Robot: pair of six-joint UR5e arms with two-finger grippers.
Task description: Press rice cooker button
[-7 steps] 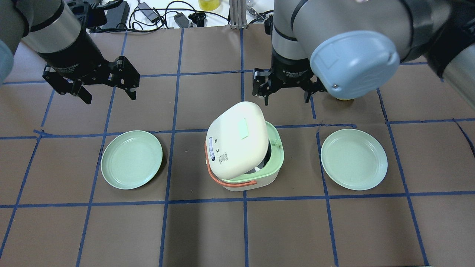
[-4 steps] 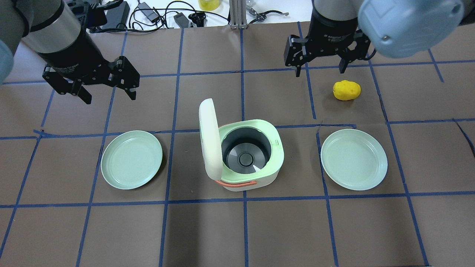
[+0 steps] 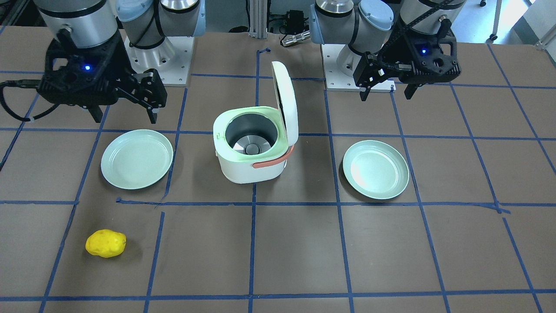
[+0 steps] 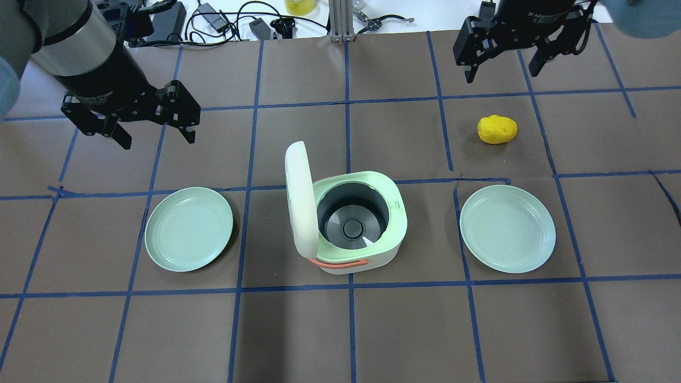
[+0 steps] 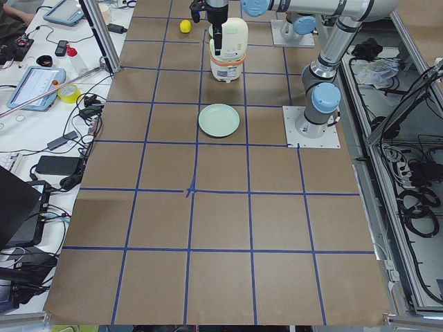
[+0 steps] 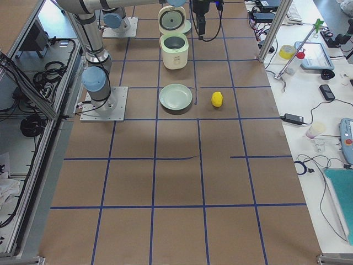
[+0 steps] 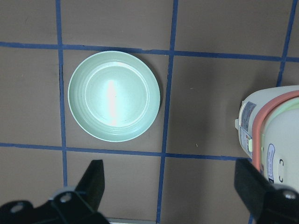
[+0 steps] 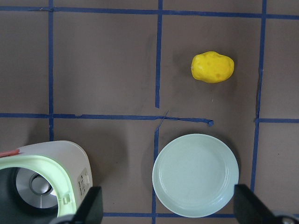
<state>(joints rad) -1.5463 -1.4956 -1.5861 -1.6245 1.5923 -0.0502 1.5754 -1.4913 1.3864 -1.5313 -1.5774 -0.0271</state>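
Note:
The white and mint rice cooker point(image 4: 367, 258) stands at the table's middle with its lid point(image 4: 299, 202) swung upright, and the grey inner pot shows. It also shows in the front-facing view point(image 3: 247, 167). The lid's top faces away to the left, so the button shows in no view. My left gripper point(image 4: 158, 141) is open and empty, above the table to the far left of the cooker. My right gripper point(image 4: 501, 76) is open and empty, high at the far right. Neither touches the cooker.
Two pale green plates point(image 4: 189, 229) point(image 4: 508, 229) lie left and right of the cooker. A yellow potato-like object point(image 4: 497, 130) lies beyond the right plate, below the right gripper. Cables and gear lie along the far edge.
The lid swung from half-raised to fully upright. My right gripper drew back from beside the lid to the far right, uncovering the yellow object. The left arm has not moved.

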